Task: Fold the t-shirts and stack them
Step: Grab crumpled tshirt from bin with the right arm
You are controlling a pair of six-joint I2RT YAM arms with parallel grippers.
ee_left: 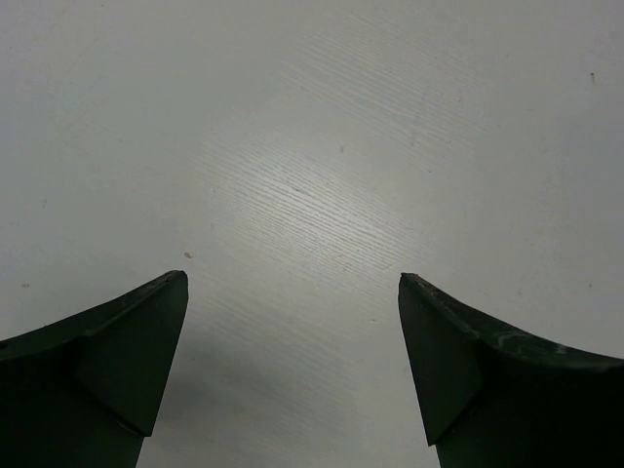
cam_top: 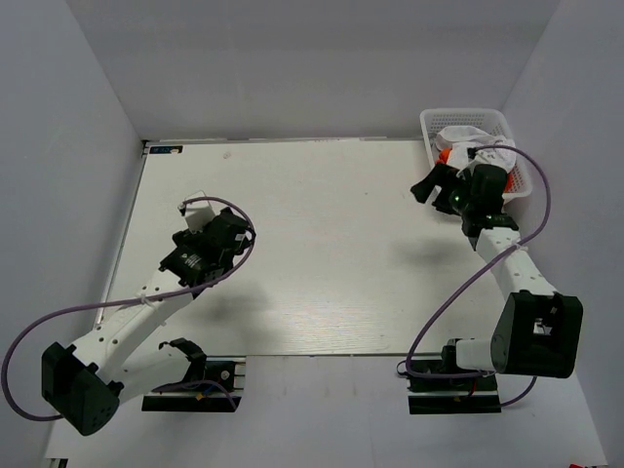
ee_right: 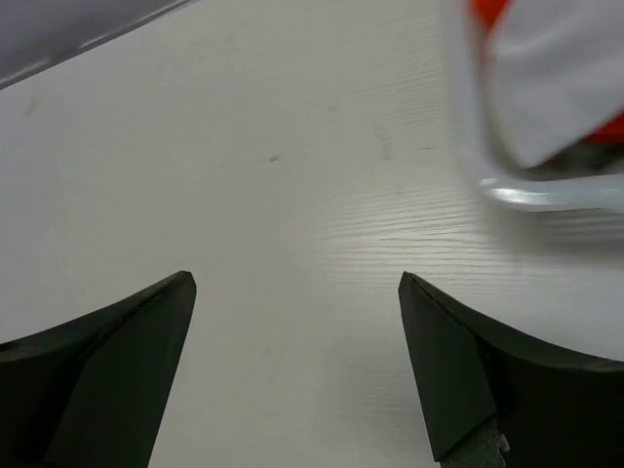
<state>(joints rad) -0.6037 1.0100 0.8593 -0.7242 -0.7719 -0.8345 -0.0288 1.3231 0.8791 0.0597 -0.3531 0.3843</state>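
Both t-shirts are bunched in the white lattice basket (cam_top: 431, 121) at the far right corner of the table (cam_top: 322, 253). The white t-shirt (cam_top: 468, 136) is heaped on top and the orange t-shirt (cam_top: 445, 157) peeks out under it at the left edge. Nothing is on the table surface yet. Right gripper (ee_right: 297, 283) has its jaws wide apart and empty, hovering over bare table just beside the basket's rim; its wrist view shows white cloth over orange at top right, blurred. Left gripper (ee_left: 292, 283) is also spread and empty, over the left part of the table, well apart from the basket. Handling guess: light, limp cotton with no stiffness, so it'll drape and stretch out when lifted, and could drag the orange one along or catch on the lattice. I'd pinch the highest raised fold of the white one, deep enough to get a real bite of cloth, and lift straight up clear of the rim. Can't tell where the collar, sleeves or hem are in that heap. Find the shoulder or hem corners once it's flat on the table.
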